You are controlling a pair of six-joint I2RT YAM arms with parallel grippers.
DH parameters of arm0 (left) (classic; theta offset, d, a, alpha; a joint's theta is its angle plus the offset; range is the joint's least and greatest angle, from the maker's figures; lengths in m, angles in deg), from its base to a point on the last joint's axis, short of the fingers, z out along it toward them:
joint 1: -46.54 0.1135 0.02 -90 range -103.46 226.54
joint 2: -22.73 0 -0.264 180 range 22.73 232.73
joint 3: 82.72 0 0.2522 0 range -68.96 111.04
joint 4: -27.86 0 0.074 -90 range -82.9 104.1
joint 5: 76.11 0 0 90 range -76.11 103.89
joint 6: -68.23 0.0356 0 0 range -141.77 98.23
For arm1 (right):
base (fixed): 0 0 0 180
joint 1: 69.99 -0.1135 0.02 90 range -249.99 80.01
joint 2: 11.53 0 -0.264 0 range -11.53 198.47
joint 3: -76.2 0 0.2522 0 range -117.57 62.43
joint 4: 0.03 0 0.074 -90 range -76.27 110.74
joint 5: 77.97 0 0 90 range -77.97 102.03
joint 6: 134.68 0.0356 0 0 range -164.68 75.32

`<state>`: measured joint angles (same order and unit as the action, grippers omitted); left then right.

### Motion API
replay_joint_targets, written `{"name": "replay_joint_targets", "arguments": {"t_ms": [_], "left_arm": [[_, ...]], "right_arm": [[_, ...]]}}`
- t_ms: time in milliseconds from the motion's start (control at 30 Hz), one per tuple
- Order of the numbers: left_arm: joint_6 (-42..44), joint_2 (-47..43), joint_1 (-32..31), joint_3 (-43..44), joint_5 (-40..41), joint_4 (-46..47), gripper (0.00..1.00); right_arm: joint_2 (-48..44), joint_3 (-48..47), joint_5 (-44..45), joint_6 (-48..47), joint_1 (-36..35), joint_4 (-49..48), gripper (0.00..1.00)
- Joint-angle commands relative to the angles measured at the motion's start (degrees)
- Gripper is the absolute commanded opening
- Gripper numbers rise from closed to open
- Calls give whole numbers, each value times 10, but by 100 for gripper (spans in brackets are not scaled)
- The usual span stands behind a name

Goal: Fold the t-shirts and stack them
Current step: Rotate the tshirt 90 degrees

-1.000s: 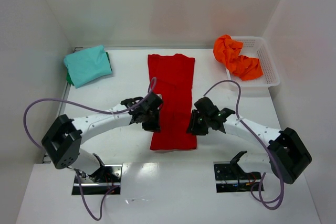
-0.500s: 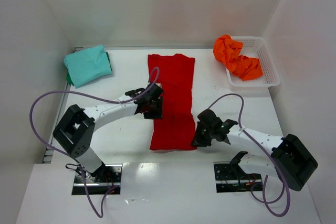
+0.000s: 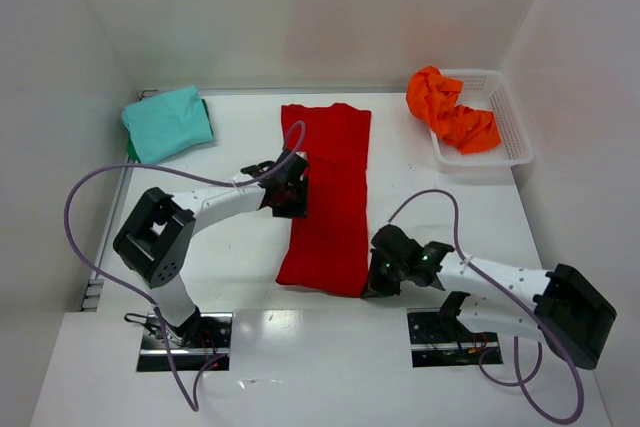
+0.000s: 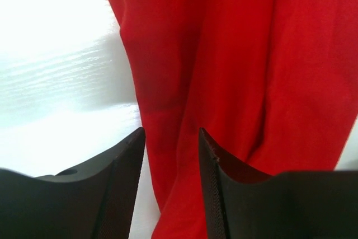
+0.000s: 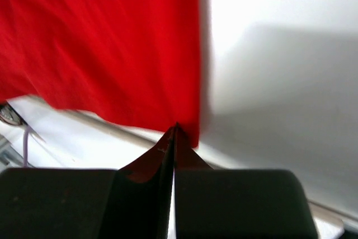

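Red cloth is filling the middle of the white table: one red t-shirt is lying there as a long narrow strip, running from the far side toward the arms, with its near end slanting toward the right arm. Four t-shirts are showing in all. One teal t-shirt is sitting folded into a compact block on top of a green one at the far left corner, well apart from the red one. One orange t-shirt is lying crumpled, partly inside and partly spilling over the far-left rim of the single white mesh basket at the far right. Two arms are reaching in, one on each side of the red strip. The left gripper is hovering at the strip's left edge, about halfway along; its two fingers are standing apart with nothing clamped, and the cloth's edge is running under the gap between them. The right gripper is sitting at the near right corner of the red t-shirt, its two fingers pressing tight together and pinching that corner at their tips.
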<state>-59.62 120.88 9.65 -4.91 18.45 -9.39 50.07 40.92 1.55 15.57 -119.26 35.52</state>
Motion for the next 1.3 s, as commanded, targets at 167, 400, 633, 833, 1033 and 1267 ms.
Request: {"name": "replay_joint_targets", "arguments": {"t_ms": [167, 400, 633, 833, 1033, 1267], "left_arm": [[47, 17, 21, 44, -9, 20, 52], [59, 14, 21, 28, -61, -6, 36], [9, -88, -2, -63, -104, -6, 12], [-1, -89, -35, -86, -148, -19, 5], [-60, -83, -97, -124, -160, -30, 5], [-79, -68, -134, -155, -208, -30, 5]], "right_arm": [[-72, 12, -16, 23, -10, 104, 3], [-77, -83, 5, 23, -10, 118, 16], [-22, -176, 57, -24, -10, 118, 16], [57, -176, 73, -54, -5, 67, 16], [70, -159, 89, -54, -5, 52, 16], [76, -136, 89, -54, -5, 41, 17]]}}
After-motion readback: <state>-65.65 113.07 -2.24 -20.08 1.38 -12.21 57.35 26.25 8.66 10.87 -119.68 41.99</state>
